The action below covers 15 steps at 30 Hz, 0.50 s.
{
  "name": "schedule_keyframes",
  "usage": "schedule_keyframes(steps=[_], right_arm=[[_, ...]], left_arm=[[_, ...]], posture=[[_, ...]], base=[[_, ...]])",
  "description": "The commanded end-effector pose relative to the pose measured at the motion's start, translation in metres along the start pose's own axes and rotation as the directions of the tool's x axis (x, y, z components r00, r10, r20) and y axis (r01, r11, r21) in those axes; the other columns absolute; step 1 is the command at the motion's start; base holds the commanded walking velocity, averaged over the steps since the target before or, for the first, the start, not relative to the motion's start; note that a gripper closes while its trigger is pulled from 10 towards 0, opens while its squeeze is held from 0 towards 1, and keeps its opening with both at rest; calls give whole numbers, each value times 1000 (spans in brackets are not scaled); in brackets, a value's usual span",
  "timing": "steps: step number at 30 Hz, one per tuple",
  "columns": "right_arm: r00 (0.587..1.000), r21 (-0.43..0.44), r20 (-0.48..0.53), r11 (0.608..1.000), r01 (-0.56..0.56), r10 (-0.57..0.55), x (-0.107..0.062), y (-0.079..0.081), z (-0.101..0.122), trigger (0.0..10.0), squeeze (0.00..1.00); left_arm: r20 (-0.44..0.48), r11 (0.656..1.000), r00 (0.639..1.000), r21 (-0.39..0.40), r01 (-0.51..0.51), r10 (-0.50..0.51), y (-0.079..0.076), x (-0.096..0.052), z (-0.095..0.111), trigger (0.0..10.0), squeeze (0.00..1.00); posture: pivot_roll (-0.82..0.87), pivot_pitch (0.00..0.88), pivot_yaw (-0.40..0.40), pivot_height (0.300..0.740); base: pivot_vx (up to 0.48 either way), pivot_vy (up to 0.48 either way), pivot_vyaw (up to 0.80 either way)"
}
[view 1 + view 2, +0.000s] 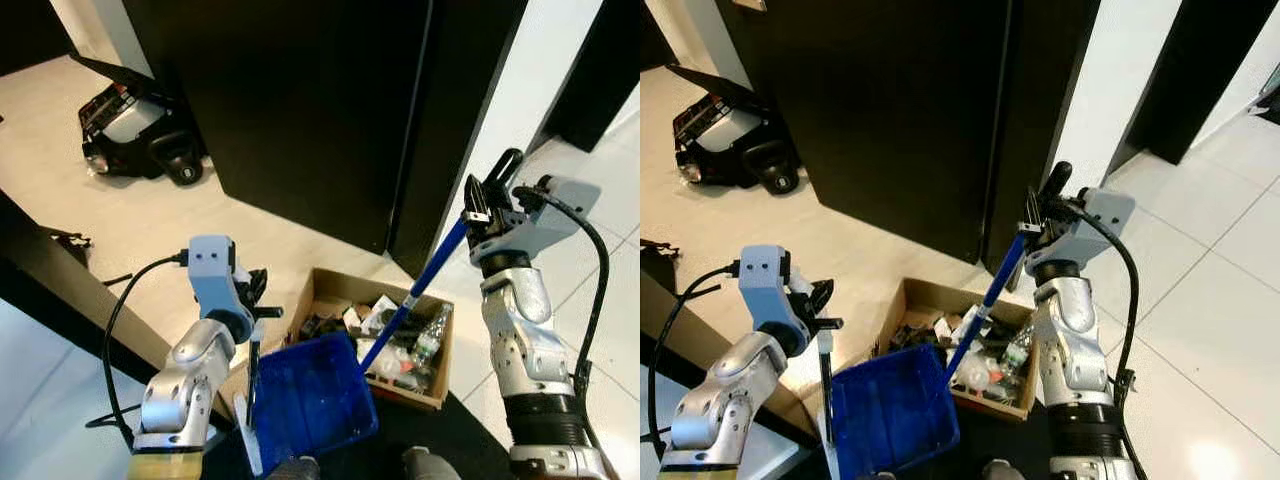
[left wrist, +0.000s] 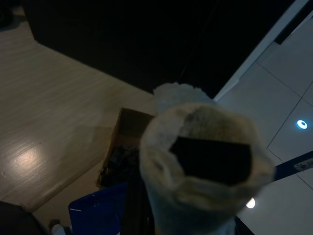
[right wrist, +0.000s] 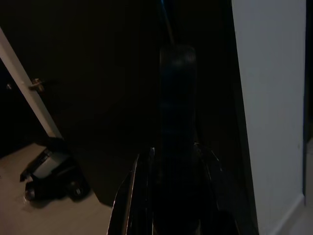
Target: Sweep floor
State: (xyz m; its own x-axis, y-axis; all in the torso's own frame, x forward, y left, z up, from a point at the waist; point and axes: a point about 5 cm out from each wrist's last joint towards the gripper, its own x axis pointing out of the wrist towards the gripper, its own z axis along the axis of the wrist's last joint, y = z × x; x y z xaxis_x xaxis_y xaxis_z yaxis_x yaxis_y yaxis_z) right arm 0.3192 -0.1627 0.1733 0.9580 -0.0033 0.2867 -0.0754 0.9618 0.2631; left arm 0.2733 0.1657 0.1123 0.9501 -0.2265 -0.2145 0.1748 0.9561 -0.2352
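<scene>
Blue broom handle (image 1: 415, 288) clamped in right hand (image 1: 480, 215); left hand (image 1: 255, 300) pinches dustpan (image 1: 310, 405) handle.

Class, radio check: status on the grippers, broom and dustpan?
Right gripper shut on blue broom handle. Left gripper shut on dustpan handle. Blue dustpan beside cardboard box of rubbish.

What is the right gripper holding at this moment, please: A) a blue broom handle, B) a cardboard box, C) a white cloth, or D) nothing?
A: the right gripper is closed on the top of the blue broom handle, which slants down toward the blue dustpan.
</scene>
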Motion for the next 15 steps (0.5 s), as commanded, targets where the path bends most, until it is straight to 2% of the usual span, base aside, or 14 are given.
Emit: schedule_keyframes(steps=[1,5,15], right_arm=[[1000,26,12,999,-19,18,-2,7,5,10000,0],[999,19,-16,999,-42,42,-4,14,2,10000,0],[998,19,-47,998,-52,53,-5,17,0,10000,0]], left_arm=[[-3,999,1000,37,13,-13,-1,-3,1,10000,0],[12,999,1000,46,8,-9,-5,-2,1,10000,0],[18,998,1000,63,-8,7,-4,2,2,10000,0]], posture=[[116,86,32,740],[116,92,25,740],[112,91,24,740]], base=[[0,0,0],[0,0,0],[0,0,0]])
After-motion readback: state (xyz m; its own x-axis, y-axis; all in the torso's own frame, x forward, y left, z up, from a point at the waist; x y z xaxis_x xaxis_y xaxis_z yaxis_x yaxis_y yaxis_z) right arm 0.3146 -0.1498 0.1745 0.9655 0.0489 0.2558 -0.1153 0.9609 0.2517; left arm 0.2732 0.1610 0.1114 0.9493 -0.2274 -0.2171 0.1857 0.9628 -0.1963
